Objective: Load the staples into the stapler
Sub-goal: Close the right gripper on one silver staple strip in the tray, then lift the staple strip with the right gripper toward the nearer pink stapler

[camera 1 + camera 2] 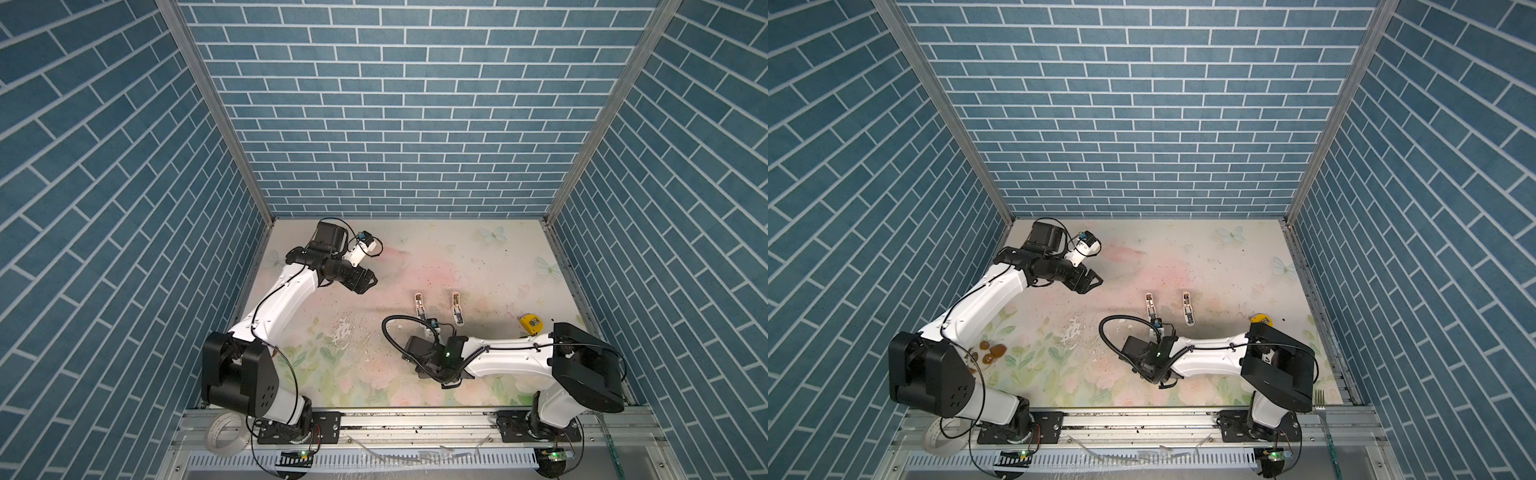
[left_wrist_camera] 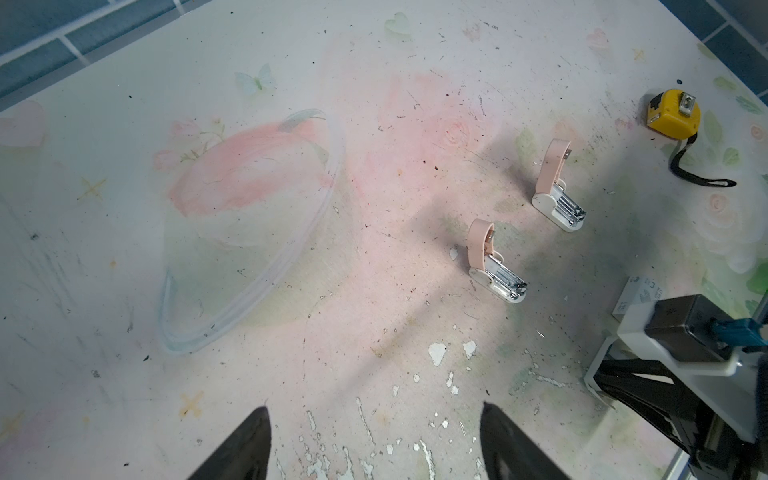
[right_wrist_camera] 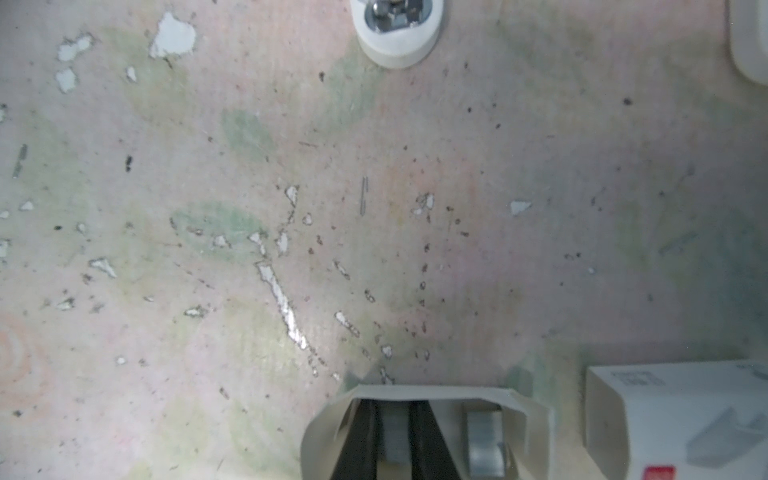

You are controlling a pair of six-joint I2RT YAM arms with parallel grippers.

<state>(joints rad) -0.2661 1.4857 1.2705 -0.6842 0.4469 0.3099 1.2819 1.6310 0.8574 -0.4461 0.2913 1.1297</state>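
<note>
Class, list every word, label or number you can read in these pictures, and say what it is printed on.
No text is readable.
White box: grey print and red mark, too blurred.
Tape measure: no legible label.

light: bright, even | shadows: soft | right wrist view: blurry, dim | top views: edges stretched

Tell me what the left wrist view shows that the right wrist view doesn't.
Left wrist only: the two staplers whole, pink tops raised; the yellow tape measure; the open left gripper. Right wrist only: the right gripper closed on a staple strip inside the white tray, a second strip beside it. Both: worn floral table, white sleeve, a stapler's nose.
</note>
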